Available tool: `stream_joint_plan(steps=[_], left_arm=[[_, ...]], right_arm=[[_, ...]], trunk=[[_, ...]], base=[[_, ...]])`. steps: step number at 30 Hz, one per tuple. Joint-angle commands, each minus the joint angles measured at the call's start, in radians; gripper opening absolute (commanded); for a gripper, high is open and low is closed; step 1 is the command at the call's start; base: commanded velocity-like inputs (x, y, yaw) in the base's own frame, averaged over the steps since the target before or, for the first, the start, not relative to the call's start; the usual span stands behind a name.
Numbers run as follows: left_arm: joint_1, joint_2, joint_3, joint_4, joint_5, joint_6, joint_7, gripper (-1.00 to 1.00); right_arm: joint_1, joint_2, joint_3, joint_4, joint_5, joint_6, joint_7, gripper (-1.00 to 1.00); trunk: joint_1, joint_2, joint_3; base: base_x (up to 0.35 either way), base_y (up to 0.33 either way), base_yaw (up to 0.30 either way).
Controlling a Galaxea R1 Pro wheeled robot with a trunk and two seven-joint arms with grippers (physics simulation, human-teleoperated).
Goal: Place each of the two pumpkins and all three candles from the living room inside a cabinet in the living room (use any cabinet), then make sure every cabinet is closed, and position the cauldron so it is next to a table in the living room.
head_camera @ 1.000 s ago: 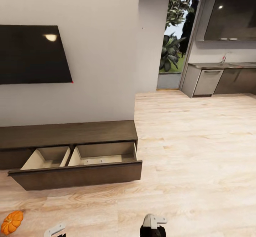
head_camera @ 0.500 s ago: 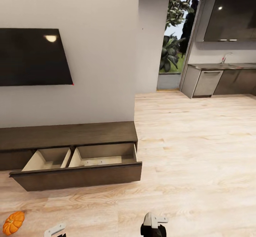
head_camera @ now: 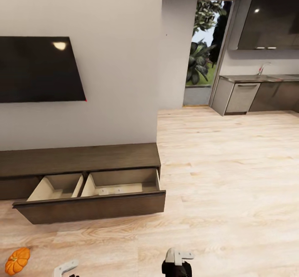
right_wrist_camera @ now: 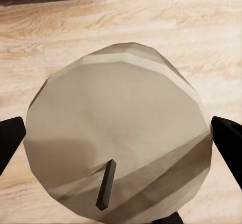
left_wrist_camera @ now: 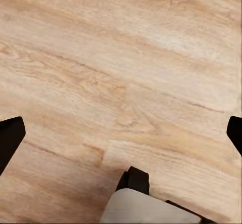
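Right gripper (right_wrist_camera: 121, 143): spread wide and closed on a candle (right_wrist_camera: 118, 133), 1 black fingertip (right_wrist_camera: 10, 141) against each of 2 opposite sides. Pale whitish-grey, faceted and round, with a short dark wick toward the wrist camera. Beneath it, light wooden floor (right_wrist_camera: 201, 27) and a dark-brown strip of the cabinet at the far edge.

Left gripper (left_wrist_camera: 121, 133): fully spread, gripping nothing, 2 black fingertips (left_wrist_camera: 9, 138) at opposite edges of the wrist view with bare floor planks (left_wrist_camera: 126, 48) between. Close to the camera, a pale grey rounded part with a black piece behind it; cannot tell what.

From the head: both grippers low at the near edge, left (head_camera: 66, 267) and right (head_camera: 176, 262), over the floor (head_camera: 216, 185) and short of the cabinet (head_camera: 83, 158). Against the white wall, long, low and dark brown, with 1 wide drawer (head_camera: 91, 205) pulled out toward the robot. Inside, 2 pale beige compartments split by a divider; in the right one, 2 small pale objects near the front, too small to identify.

1 bright-orange ribbed pumpkin (head_camera: 17, 260) on the floor, in front of the drawer's left end, well apart from it and near the left gripper.

Above the cabinet, a dark flat screen (head_camera: 39, 69) on the wall. Further back on the right, a doorway (head_camera: 205, 48) onto green plants, then grey kitchen cupboards (head_camera: 257, 94) under a dark wall unit.
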Motion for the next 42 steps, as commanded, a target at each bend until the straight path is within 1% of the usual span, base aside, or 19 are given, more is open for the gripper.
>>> stream_joint_plan(steps=[1, 3, 4, 5, 8, 10, 11, 12, 14, 15, 17, 18, 20, 21, 22, 23, 25, 30, 42], left_arm=[[0.0, 0.002, 0.005, -0.041, 0.0, 0.072, 0.0, 1.0], [0.0, 0.004, 0.035, -0.147, 0.0, 0.244, -0.003, 1.0], [0.0, 0.005, 0.058, -0.21, 0.0, 0.337, -0.004, 1.0], [0.0, 0.005, 0.071, -0.244, -0.001, 0.384, -0.004, 1.0], [0.0, 0.011, 0.138, -0.464, -0.005, 0.655, -0.004, 1.0], [0.0, 0.033, 0.19, -0.605, -0.001, 0.792, -0.009, 1.0], [0.0, 0.047, 0.237, -0.696, 0.008, 0.845, -0.015, 1.0], [0.0, 0.054, 0.267, -0.742, 0.017, 0.865, -0.017, 1.0], [0.0, 0.064, 0.302, -0.786, 0.032, 0.883, -0.019, 1.0], [0.0, 0.079, 0.321, -0.814, 0.043, 0.893, -0.021, 1.0], [0.0, 0.106, 0.335, -0.832, 0.052, 0.893, -0.023, 1.0], [0.0, 0.124, 0.341, -0.838, 0.067, 0.893, -0.024, 1.0], [0.0, 0.14, 0.343, -0.842, 0.12, 0.893, -0.024, 1.0], [0.0, 0.147, 0.343, -0.843, 0.174, 0.893, -0.025, 1.0], [0.0, 0.153, 0.343, -0.843, 0.209, 0.893, -0.025, 1.0], [0.0, 0.156, 0.343, -0.844, 0.226, 0.893, -0.025, 1.0], [0.0, 0.173, 0.338, -0.844, 0.297, 0.893, -0.025, 1.0], [0.0, 0.178, 0.339, -0.843, 0.313, 0.893, -0.025, 1.0], [0.0, 0.179, 0.344, -0.837, 0.318, 0.893, -0.026, 1.0]], right_arm=[[-0.003, 0.003, -0.002, -0.003, -0.001, 0.013, -0.002, -1.0], [-0.011, 0.011, -0.003, -0.038, -0.001, 0.077, -0.005, -1.0], [-0.014, 0.02, -0.005, -0.082, -0.001, 0.132, -0.014, -1.0], [-0.016, 0.025, -0.005, -0.109, -0.001, 0.167, -0.022, -1.0], [-0.049, 0.041, -0.022, -0.333, -0.007, 0.416, -0.13, -1.0], [-0.069, 0.047, -0.056, -0.492, -0.013, 0.569, -0.222, -1.0], [-0.077, 0.051, -0.091, -0.591, -0.017, 0.658, -0.266, -1.0], [-0.08, 0.051, -0.113, -0.645, -0.018, 0.707, -0.285, -1.0], [-0.083, 0.051, -0.144, -0.702, -0.018, 0.771, -0.302, -1.0], [-0.084, 0.051, -0.164, -0.732, -0.018, 0.824, -0.311, -1.0], [-0.086, 0.051, -0.177, -0.751, -0.018, 0.864, -0.317, -1.0], [-0.086, 0.051, -0.182, -0.759, -0.018, 0.877, -0.318, -1.0], [-0.087, 0.051, -0.186, -0.762, -0.017, 0.882, -0.315, -1.0], [-0.087, 0.051, -0.186, -0.759, -0.017, 0.882, -0.312, -1.0], [-0.087, 0.051, -0.187, -0.757, -0.017, 0.88, -0.31, -1.0], [-0.087, 0.051, -0.188, -0.757, -0.017, 0.879, -0.309, -1.0], [-0.087, 0.051, -0.197, -0.76, -0.015, 0.875, -0.309, -1.0], [-0.087, 0.051, -0.196, -0.768, -0.011, 0.873, -0.315, -1.0], [-0.087, 0.051, -0.193, -0.784, -0.013, 0.873, -0.307, -1.0]], trunk=[[-0.004, 0.007, 0.003], [-0.012, 0.021, 0.009], [-0.015, 0.028, 0.013], [-0.019, 0.035, 0.016], [-0.031, 0.056, 0.025], [-0.038, 0.07, 0.031], [-0.042, 0.077, 0.035], [-0.046, 0.084, 0.038], [-0.054, 0.098, 0.044], [-0.058, 0.105, 0.047], [-0.065, 0.119, 0.053], [-0.069, 0.126, 0.056], [-0.077, 0.14, 0.063], [-0.081, 0.147, 0.066], [-0.084, 0.154, 0.069], [-0.088, 0.161, 0.072], [-0.088, 0.161, 0.072], [-0.088, 0.161, 0.072], [-0.088, 0.161, 0.072]], base=[[0.0, 0.0, 0.0], [0.0, 0.0, 0.0], [0.0, 0.0, 0.0], [0.0, 0.0, 0.0], [0.0, 0.0, 0.0], [0.0, 0.0, 0.0], [0.0, 0.0, 0.0], [0.0, 0.0, 0.0], [0.0, 0.0, 0.0], [0.0, 0.0, 0.0], [0.0, 0.0, 0.0], [0.0, 0.0, 0.0], [0.0, 0.0, 0.0], [0.0, 0.0, 0.0], [0.0, 0.0, 0.0], [0.0, 0.0, 0.0], [0.0, 0.0, 0.0], [0.012, 0.05, 0.0], [0.144, 0.239, 0.0]])
